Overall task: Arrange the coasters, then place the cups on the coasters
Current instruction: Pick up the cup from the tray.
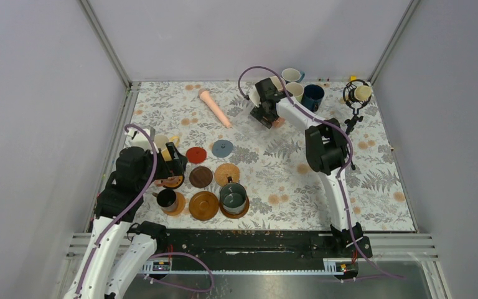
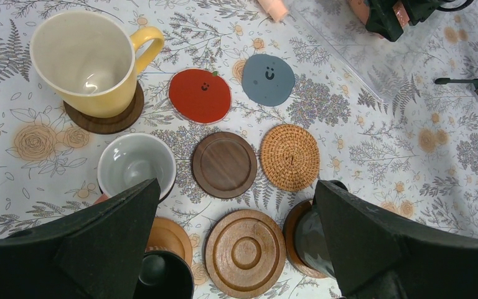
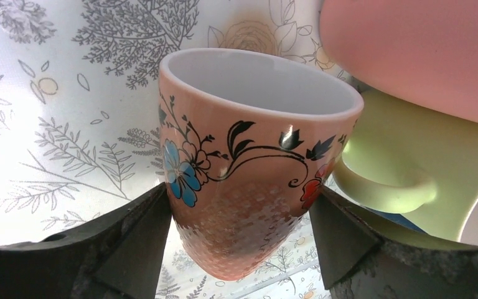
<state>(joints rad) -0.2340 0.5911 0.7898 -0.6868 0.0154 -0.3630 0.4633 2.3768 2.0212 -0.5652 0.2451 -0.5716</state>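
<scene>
Peach cup (image 3: 255, 174): lies on its side near the far edge of the table (image 1: 373, 187), a little right of its middle. A black vine, a blue flower and a red one are printed round its side (the lower half is dimpled).
Right gripper (image 3: 239, 205): its fingers (image 3: 131, 243) stand one on each side of the peach cup, close against the wall. They press it.
Neighbours: a pink cup (image 3: 411, 56) and a light green cup (image 3: 411, 162) crowd just beside the peach cup. A navy cup (image 1: 313, 96) stands farther along the far edge.
Coasters: clustered toward the near left corner.
Markings: the red coaster (image 2: 199, 94) and the grey-blue coaster (image 2: 267, 79) each carry a small drawn smiling face.
Bare coasters: the dark brown coaster (image 2: 224, 164), the tan woven coaster (image 2: 289, 157) and the ringed orange coaster (image 2: 246, 252).
Cups on coasters: the yellow cup (image 2: 87, 59), dark green cup (image 1: 233, 198) and black cup (image 1: 166, 199).
Left gripper (image 2: 236, 184): hovers above the cluster, fingers wide apart, holding nothing.
Elsewhere: a pink stick (image 1: 215, 107) lies left of the peach cup. A black tripod (image 1: 353, 115) stands near the far right corner.
</scene>
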